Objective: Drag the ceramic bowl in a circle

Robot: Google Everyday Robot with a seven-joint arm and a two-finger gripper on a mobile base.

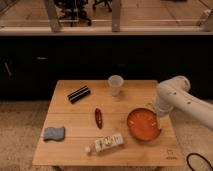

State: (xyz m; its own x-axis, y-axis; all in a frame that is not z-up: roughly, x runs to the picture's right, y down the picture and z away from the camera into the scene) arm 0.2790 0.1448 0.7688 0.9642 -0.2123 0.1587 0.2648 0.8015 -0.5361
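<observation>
Orange-red ceramic bowl [142, 127] on wooden table [70, 150] | tool [155, 116] at its rim, grip state cannot tell | bottle [107, 143] label unreadable

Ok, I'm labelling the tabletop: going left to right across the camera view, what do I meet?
blue sponge → black bar → red pepper-like item → translucent cup → ceramic bowl, with the gripper at the bowl's far right rim.

Orange ceramic bowl [143, 125] (upright), pincer [153, 114] at rim
</observation>
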